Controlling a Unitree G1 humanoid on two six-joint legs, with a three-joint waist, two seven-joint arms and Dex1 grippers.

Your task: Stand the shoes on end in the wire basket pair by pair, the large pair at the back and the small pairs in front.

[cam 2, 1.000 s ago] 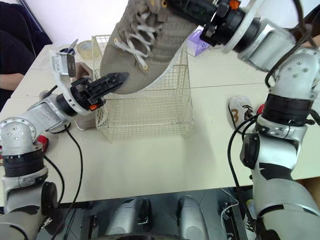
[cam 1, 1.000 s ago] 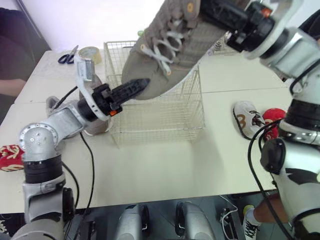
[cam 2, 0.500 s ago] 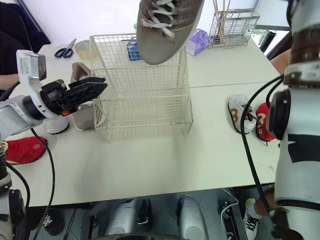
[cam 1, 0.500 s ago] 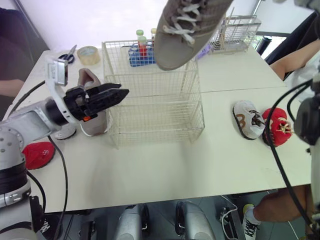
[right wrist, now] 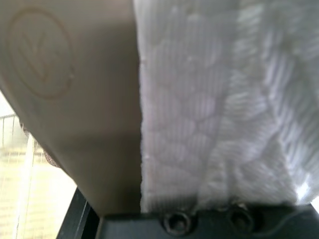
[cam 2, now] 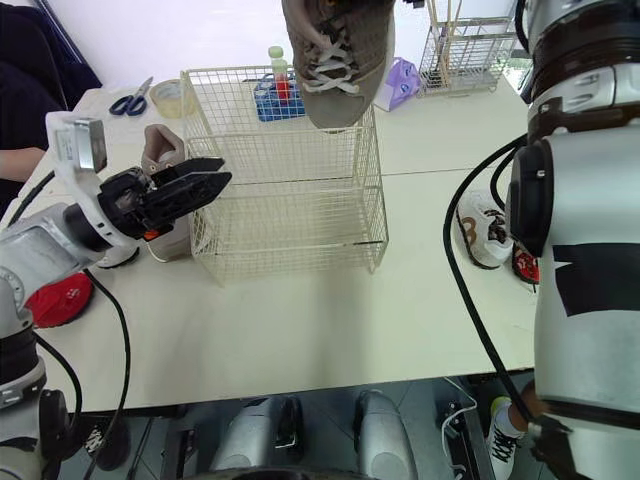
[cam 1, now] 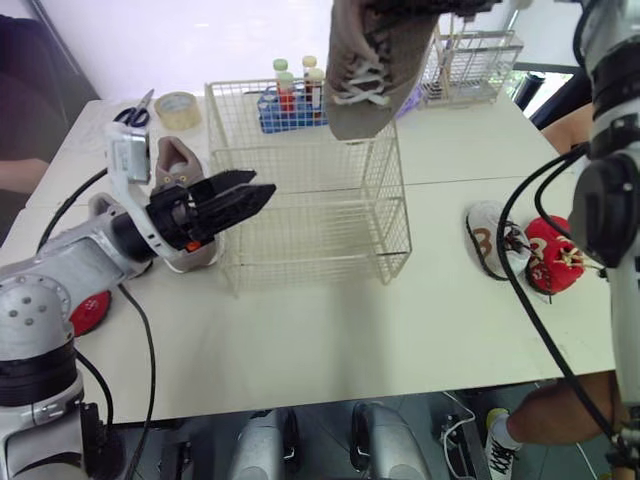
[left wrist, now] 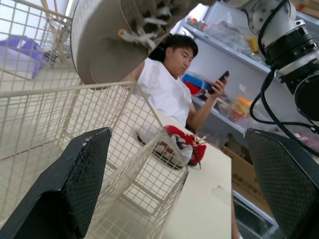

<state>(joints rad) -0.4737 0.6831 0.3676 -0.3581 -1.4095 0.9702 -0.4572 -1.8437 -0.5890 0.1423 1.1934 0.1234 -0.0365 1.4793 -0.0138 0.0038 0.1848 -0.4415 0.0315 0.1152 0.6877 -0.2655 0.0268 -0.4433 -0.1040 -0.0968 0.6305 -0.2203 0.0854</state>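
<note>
While the right claw (cam 1: 428, 6) clamps the heel end of the big grey shoe (cam 1: 365, 65), the shoe hangs straight down from that claw, toe lowest and laces turned toward the robot. Its toe sits over the open top of the wire basket (cam 1: 310, 215), toward the basket's back right part. The left wrist view shows the toe just above the rim rather than inside the wire.

The left claw (cam 1: 238, 190) is spread wide and holds nothing. Its two black fingers (left wrist: 65, 189) point at the basket's left wall, just beside it. Right behind this claw, outside the basket, a second grey shoe (cam 1: 178, 165) lies flat on its sole on the bench (cam 1: 330, 330). A red shoe (cam 1: 85, 312) lies under the left forearm, back from the claw, nearer the bench's front edge.

Well to the right of the basket, far below the right claw, a small white shoe (cam 1: 495, 240) and a small red shoe (cam 1: 555, 255) lie side by side, touching. Beyond the left claw, at the far edge of the bench, sit scissors (cam 1: 130, 112) and a roll of tape (cam 1: 180, 105). A blue rack of tubes (cam 1: 290, 100) stands just behind the basket. A person (left wrist: 169, 84) beyond the bench holds a phone.
</note>
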